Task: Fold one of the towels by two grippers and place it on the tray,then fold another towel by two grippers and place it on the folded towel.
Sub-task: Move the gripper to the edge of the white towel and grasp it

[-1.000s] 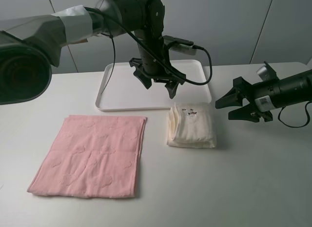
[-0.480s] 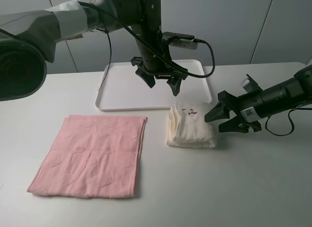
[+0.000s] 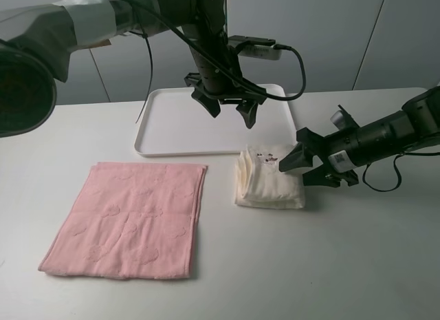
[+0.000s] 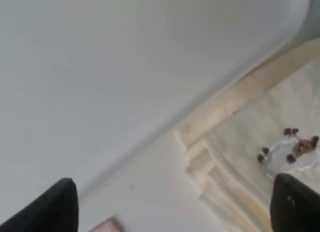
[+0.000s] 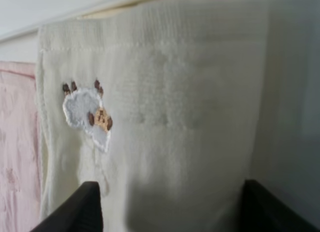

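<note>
The cream towel [image 3: 269,177] lies folded on the table just in front of the tray's [image 3: 165,124] front right corner, an embroidered patch on top. The pink towel [image 3: 130,219] lies flat and unfolded at the front left. My left gripper [image 3: 230,108] hangs open above the tray's right part, behind the cream towel. Its wrist view shows the towel's [image 4: 260,157] layered edge beside the tray rim [image 4: 125,67]. My right gripper [image 3: 297,163] is open and low at the cream towel's right edge. In its wrist view the towel [image 5: 165,92] fills the space between the fingertips [image 5: 75,209].
The white table runs wide to the right and front of the towels. A black cable loops from the left arm above the tray. The pink towel's edge [image 5: 15,142] shows past the cream one in the right wrist view.
My right gripper has moved left and down to the cream towel's right edge. The left gripper has drifted back and up, away from the towel, over the tray.
</note>
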Tool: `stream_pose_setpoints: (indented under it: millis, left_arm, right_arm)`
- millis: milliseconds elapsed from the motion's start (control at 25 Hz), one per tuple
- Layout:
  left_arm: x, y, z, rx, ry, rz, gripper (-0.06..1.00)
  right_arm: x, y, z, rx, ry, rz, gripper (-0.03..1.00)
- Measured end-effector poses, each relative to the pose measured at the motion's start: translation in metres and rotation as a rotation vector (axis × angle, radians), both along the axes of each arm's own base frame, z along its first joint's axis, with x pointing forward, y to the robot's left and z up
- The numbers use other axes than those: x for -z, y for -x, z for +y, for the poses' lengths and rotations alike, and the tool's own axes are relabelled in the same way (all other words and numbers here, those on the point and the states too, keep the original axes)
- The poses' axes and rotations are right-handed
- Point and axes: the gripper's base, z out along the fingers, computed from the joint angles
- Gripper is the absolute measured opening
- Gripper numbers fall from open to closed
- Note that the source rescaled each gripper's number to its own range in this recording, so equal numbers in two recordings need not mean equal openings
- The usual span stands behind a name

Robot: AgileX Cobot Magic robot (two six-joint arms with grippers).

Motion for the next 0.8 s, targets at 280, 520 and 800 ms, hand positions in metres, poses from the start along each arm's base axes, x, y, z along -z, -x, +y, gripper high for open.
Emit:
stream_pose_setpoints:
  millis: [280, 520, 800]
  left_arm:
    - [-0.014, 0.002, 0.001, 0.007, 0.02, -0.02, 0.98]
    - [-0.021, 0.004, 0.001, 0.011, 0.032, -0.028, 0.98]
    - [-0.004, 0.013, 0.011, 0.048, -0.049, 0.02, 0.98]
  right_arm:
    - [0.002, -0.001, 0.001, 0.008, 0.036, -0.009, 0.61]
    - [0.003, -0.001, 0.0, 0.011, 0.044, -0.009, 0.61]
    - [0.003, -0.001, 0.0, 0.012, 0.045, -0.01, 0.61]
